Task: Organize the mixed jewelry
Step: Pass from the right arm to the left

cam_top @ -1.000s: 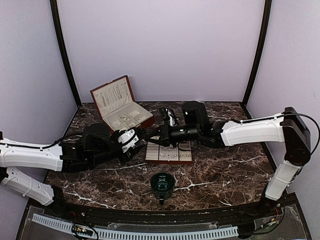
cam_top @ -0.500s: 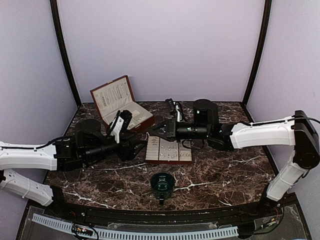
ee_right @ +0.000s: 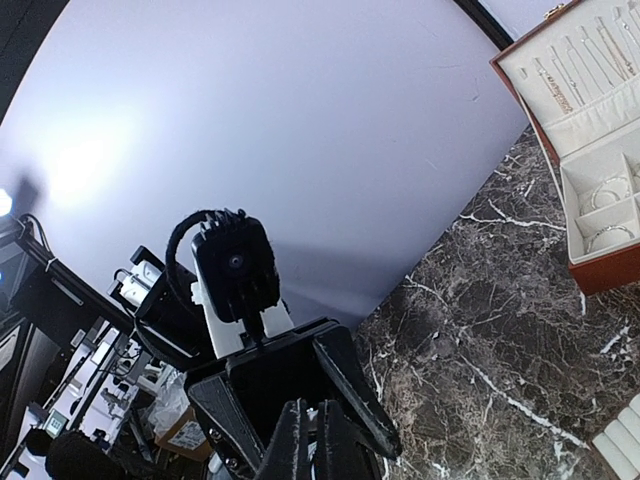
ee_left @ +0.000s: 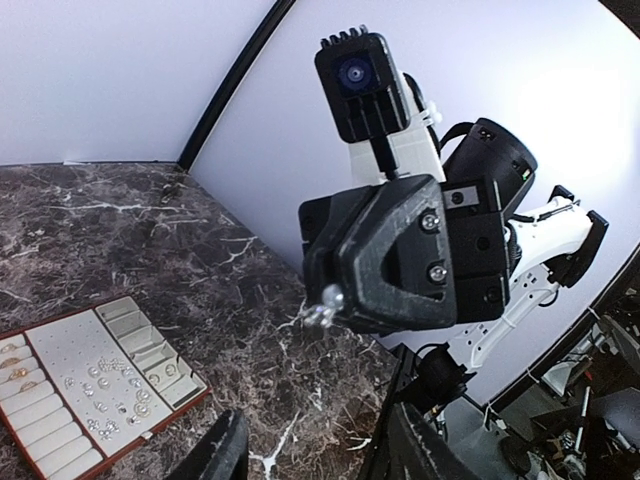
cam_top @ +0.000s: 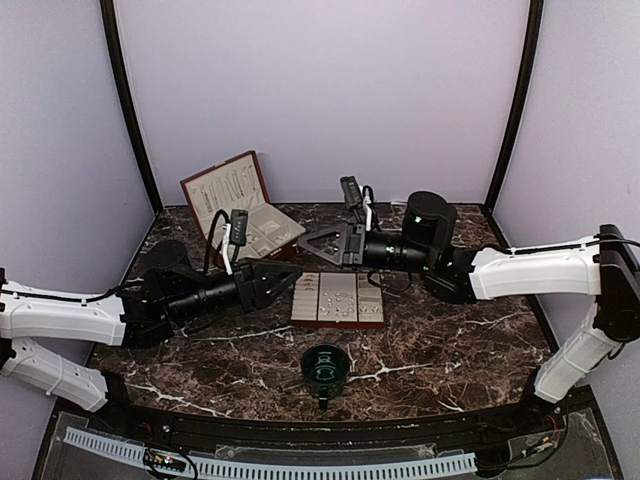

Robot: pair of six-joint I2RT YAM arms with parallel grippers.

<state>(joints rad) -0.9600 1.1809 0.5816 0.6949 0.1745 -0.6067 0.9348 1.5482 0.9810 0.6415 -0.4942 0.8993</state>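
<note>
On the marble table (cam_top: 450, 340), at centre: a flat padded tray (cam_top: 338, 324), with the mixed jewelry (cam_top: 335, 295) scattered as small glinting bits over its cream middle panel. Same tray low at 8 o'clock in the left wrist view, the silvery bits bunched on one panel there.

At 9 o'clock of the tray, raised off the table: left gripper (cam_top: 293, 279), pointing toward 3 o'clock, jaws parted to a middling gap with nothing between them. Both fingers (ee_left: 222, 455) well apart at the bottom edge of its own camera.

At 11 o'clock of the tray, also in the air: right gripper (cam_top: 304, 247), pointing toward 9 o'clock, jaws pressed together, pinching a tiny silvery piece (ee_left: 322, 308) at the very tip. Tip facing tip with the left one, near but apart.

At 10 o'clock of the tray: open red-brown jewelry box (cam_top: 262, 232), lid standing up, thin chains (ee_right: 590, 55) laid out inside the lid, hoops (ee_right: 598, 192) in the cream compartments.

At 6 o'clock of the tray, toward the near edge: dark green cup (cam_top: 325, 366), upright.
</note>
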